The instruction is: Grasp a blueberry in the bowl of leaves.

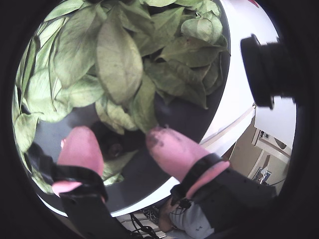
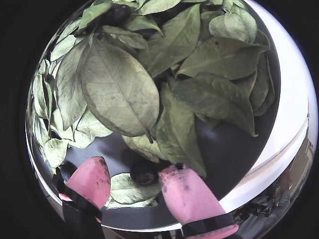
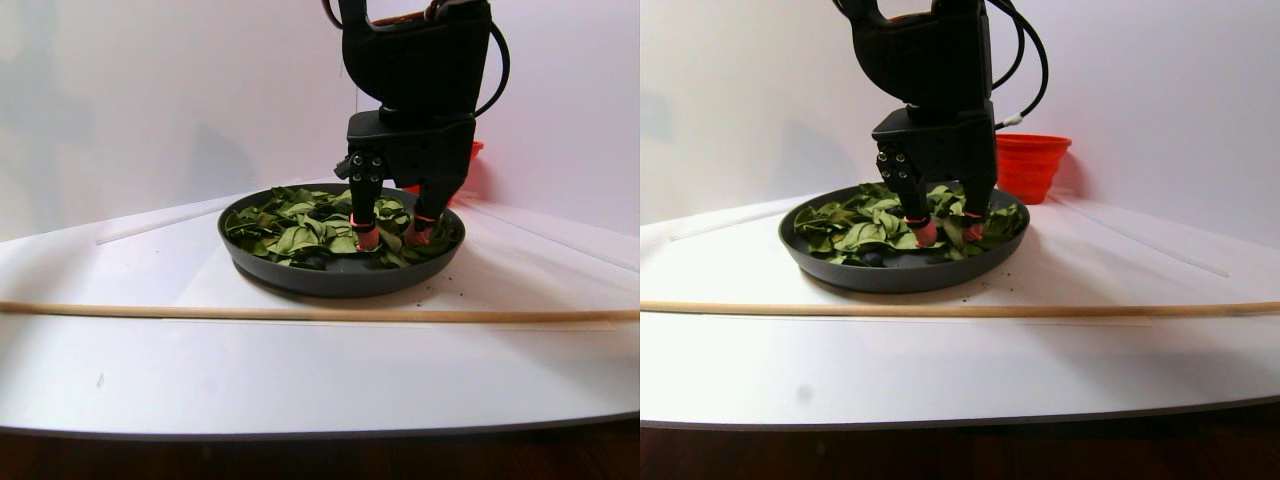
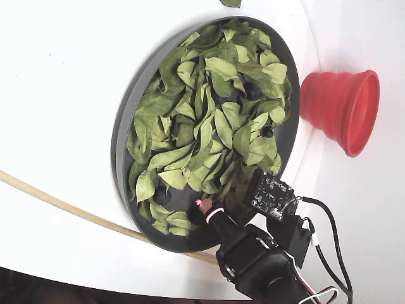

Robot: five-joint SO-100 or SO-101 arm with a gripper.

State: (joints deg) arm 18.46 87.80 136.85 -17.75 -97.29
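Green leaves (image 2: 119,89) half-hide a blueberry (image 2: 144,174) between the hand's (image 2: 134,181) fingertips.

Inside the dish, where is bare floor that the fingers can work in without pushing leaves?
Little. The bowl shows bare dark floor only near the gripper, around the blueberry between the fingertips, and in a strip along the rim at right in that wrist view. Elsewhere the leaves lie overlapping. Outside, the white table is open; the red cup stands beside the bowl.

wrist, side, overhead share bowl (image 4: 124,136).
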